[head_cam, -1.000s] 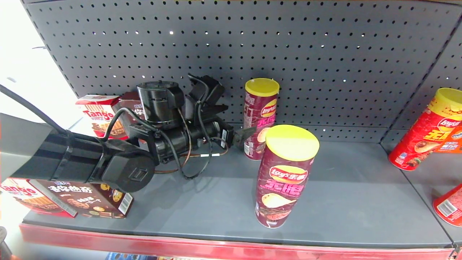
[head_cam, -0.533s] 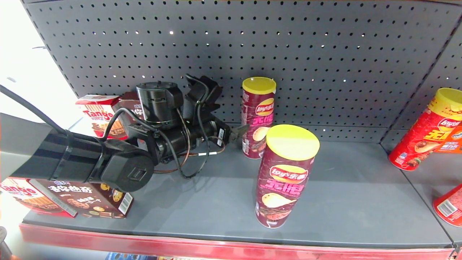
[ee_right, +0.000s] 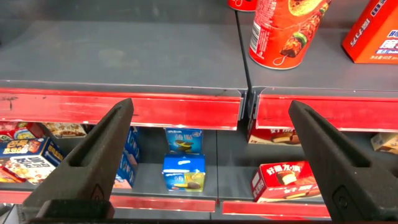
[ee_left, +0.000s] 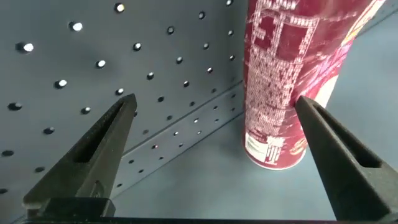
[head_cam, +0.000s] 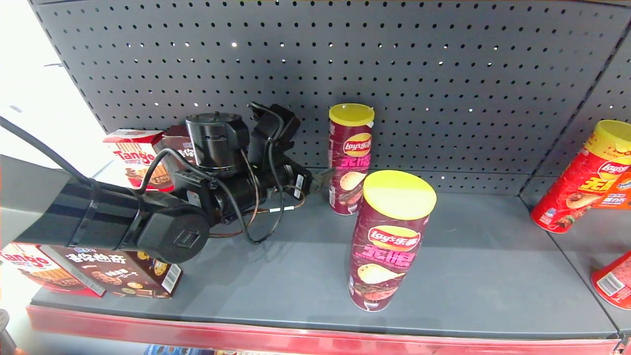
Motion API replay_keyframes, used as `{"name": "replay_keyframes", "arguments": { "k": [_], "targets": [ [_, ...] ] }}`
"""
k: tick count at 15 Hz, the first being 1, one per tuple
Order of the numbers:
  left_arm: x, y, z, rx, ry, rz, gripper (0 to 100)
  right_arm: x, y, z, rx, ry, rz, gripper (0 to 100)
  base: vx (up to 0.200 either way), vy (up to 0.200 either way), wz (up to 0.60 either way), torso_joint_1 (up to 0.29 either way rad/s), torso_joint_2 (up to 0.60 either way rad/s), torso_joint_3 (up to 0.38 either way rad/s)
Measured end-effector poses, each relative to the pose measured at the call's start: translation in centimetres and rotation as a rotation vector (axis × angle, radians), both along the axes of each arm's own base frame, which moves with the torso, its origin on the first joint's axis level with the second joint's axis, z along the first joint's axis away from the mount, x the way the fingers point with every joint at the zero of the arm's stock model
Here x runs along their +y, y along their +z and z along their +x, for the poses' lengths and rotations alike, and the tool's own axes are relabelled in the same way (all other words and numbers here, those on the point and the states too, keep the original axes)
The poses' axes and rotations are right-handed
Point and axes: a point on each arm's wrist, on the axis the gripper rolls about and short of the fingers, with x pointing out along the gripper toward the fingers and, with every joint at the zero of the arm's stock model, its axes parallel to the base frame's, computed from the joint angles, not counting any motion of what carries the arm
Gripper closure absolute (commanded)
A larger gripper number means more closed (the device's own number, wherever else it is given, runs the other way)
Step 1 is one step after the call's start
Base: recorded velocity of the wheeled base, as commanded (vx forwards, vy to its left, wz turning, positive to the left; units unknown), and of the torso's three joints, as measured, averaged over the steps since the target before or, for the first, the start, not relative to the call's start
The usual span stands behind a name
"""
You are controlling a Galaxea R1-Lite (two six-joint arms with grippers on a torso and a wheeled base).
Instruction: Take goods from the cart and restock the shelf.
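Two maroon chip cans with yellow lids stand upright on the grey shelf (head_cam: pixel 483 276). The back can (head_cam: pixel 350 158) is close to the pegboard wall, and the front can (head_cam: pixel 392 241) is nearer the shelf edge. My left gripper (head_cam: pixel 323 180) lies low over the shelf just left of the back can, open and holding nothing. In the left wrist view the back can (ee_left: pixel 292 81) stands just beyond the open left gripper (ee_left: pixel 216 102), nearer one finger. My right gripper (ee_right: pixel 211 107) is open and empty in front of the red shelf edge (ee_right: pixel 168 106).
Wafer and biscuit boxes (head_cam: pixel 133 153) sit at the shelf's left end, with another brown box (head_cam: pixel 113 271) at the front left. Red chip cans (head_cam: pixel 586 177) stand in the neighbouring bay on the right. A red can (ee_right: pixel 283 31) and lower shelves of boxes (ee_right: pixel 183 171) face the right gripper.
The left gripper has shifted slightly leftward, still close to the back can. That can, tilted before, now stands upright slightly further left. The front can has not moved.
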Motion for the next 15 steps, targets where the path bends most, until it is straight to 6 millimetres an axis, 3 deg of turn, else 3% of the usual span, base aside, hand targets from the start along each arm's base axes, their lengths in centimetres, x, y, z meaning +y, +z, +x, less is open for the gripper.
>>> {"name": "replay_keyframes", "arguments": {
  "k": [8,15],
  "targets": [
    [0.68,0.31,-0.82,-0.042,0.106,0.05,0,0.0,0.0,0.0,0.0,0.0,-0.001,0,0.0,0.0,0.0,0.0,0.0,0.0],
    [0.35,-0.56,-0.26,-0.037,0.154,0.102,0,0.0,0.0,0.0,0.0,0.0,0.0,0,0.0,0.0,0.0,0.0,0.0,0.0]
  ]
}}
